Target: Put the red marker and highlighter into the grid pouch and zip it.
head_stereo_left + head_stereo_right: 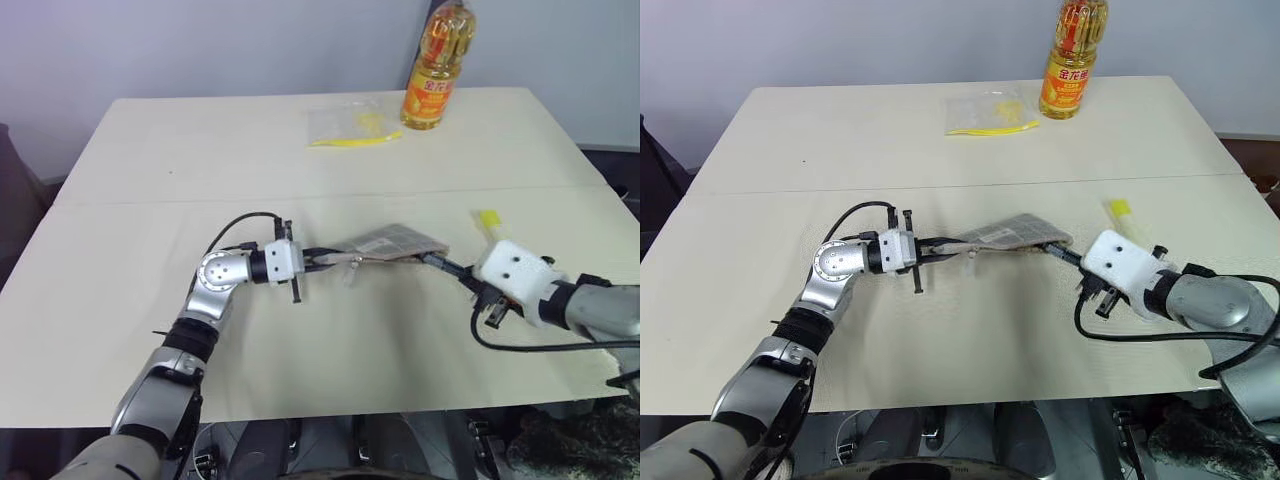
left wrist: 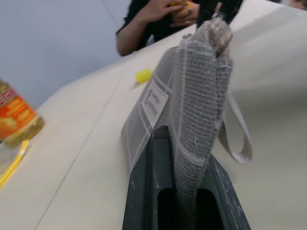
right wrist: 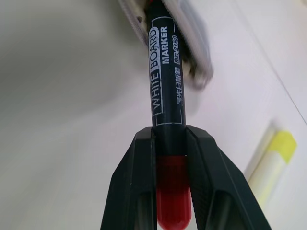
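a wide matte cream table point(image 1: 150, 330) stands before a pale wall. the left gripper point(image 1: 322, 259) is clamped tight on the soft grey woven grid pouch point(image 1: 395, 242), lifting one end. the right gripper point(image 3: 169, 143) pinches the glossy black-and-red marker point(image 3: 165, 81), tip at the pouch mouth. the chunky yellow highlighter point(image 1: 487, 222) lies nearby.

Silver-grey jointed arms, white wrist housings, looping black cables, black two-fingered left end effector point(image 1: 322, 258).
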`<action>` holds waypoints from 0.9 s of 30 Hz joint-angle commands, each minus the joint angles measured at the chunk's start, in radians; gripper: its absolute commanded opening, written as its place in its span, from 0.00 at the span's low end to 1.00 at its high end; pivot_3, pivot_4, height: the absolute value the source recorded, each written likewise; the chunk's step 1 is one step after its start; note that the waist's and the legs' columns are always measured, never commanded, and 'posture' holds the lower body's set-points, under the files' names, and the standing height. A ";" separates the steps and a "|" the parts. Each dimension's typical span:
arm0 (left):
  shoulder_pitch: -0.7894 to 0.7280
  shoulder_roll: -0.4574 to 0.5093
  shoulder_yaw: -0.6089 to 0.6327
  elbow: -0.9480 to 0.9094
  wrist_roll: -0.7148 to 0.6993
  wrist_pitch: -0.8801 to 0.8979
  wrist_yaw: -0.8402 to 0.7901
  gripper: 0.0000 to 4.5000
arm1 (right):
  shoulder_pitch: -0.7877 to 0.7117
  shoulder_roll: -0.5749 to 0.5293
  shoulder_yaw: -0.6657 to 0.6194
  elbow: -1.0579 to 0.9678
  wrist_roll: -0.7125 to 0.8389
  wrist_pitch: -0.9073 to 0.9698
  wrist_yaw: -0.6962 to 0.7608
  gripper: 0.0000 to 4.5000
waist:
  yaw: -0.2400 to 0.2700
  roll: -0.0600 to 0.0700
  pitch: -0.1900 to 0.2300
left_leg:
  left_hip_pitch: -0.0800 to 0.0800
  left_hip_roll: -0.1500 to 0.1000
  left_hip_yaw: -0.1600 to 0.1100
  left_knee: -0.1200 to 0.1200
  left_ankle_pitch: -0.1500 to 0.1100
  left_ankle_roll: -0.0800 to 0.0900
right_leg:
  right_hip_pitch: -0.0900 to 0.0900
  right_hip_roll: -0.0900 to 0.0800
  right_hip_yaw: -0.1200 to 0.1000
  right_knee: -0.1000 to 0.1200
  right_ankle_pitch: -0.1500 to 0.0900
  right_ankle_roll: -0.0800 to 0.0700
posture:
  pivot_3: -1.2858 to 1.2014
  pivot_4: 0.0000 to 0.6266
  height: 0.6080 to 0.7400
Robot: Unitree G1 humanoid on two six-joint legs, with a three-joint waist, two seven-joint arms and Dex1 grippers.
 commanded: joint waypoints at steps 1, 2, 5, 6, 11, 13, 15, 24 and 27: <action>-0.023 0.014 -0.029 -0.029 -0.013 -0.057 -0.068 0.00 | -0.049 -0.035 0.066 -0.043 -0.052 -0.072 0.034 0.07 | -0.001 0.000 0.000 | 0.000 0.000 0.000 0.000 0.000 0.000 | 0.000 0.000 0.000 0.000 0.000 0.000 | 0.52 0.24 1.00; -0.027 0.017 -0.035 -0.025 -0.014 -0.066 -0.083 0.00 | -0.061 -0.041 0.084 -0.047 -0.062 -0.083 0.045 0.07 | -0.001 0.000 0.000 | 0.000 0.000 0.000 0.000 0.000 0.000 | 0.000 0.000 0.000 0.000 0.000 0.000 | 0.52 0.24 1.00; -0.042 0.016 -0.056 -0.026 -0.035 -0.085 -0.145 0.00 | -0.164 -0.044 0.199 -0.066 -0.112 -0.110 0.081 0.07 | -0.001 0.000 0.000 | 0.000 0.000 0.000 0.001 0.000 0.000 | 0.000 0.000 0.000 0.000 0.000 0.000 | 0.52 0.24 1.00; -0.046 0.013 -0.062 -0.028 -0.039 -0.088 -0.162 0.00 | -0.200 -0.029 0.229 -0.064 -0.118 -0.105 0.083 0.07 | -0.002 0.000 0.000 | 0.000 0.000 0.000 0.001 0.000 0.000 | 0.000 0.000 0.000 0.000 0.000 0.000 | 0.52 0.24 1.00; -0.053 0.001 -0.067 -0.031 -0.039 -0.076 -0.172 0.00 | -0.246 -0.003 0.246 -0.053 -0.120 -0.066 0.101 0.18 | 0.002 0.000 0.000 | -0.001 0.000 0.000 0.002 0.000 0.001 | 0.000 0.000 0.000 0.000 0.000 0.000 | 0.52 0.24 1.00; -0.056 0.000 -0.061 -0.018 -0.032 -0.071 -0.159 0.00 | -0.239 -0.007 0.217 -0.058 -0.106 -0.047 0.112 0.39 | 0.000 0.000 0.000 | -0.002 0.000 0.000 0.002 -0.001 0.001 | 0.000 -0.001 0.000 -0.001 0.000 0.000 | 0.52 0.24 1.00; -0.057 -0.002 -0.052 -0.006 -0.026 -0.065 -0.141 0.00 | -0.232 0.005 0.167 -0.074 -0.072 -0.011 0.121 0.63 | 0.000 0.000 0.000 | -0.002 0.000 0.000 0.003 -0.001 0.002 | 0.000 -0.001 0.000 -0.001 0.000 0.000 | 0.52 0.24 1.00; -0.057 -0.006 -0.011 0.028 0.049 -0.010 0.063 0.00 | -0.115 0.123 -0.249 -0.082 0.134 0.224 0.155 0.95 | 0.002 0.000 0.000 | -0.003 0.000 0.000 0.006 -0.002 0.004 | 0.002 0.000 0.000 -0.001 0.001 0.002 | 0.52 0.24 1.00; -0.036 -0.031 0.004 0.021 0.110 0.013 0.195 0.00 | -0.071 0.246 -0.322 0.121 0.057 0.241 -0.011 0.95 | 0.001 -0.002 0.000 | -0.003 0.000 0.000 0.009 -0.003 0.005 | 0.003 -0.001 0.000 -0.001 0.002 0.003 | 0.52 0.24 1.00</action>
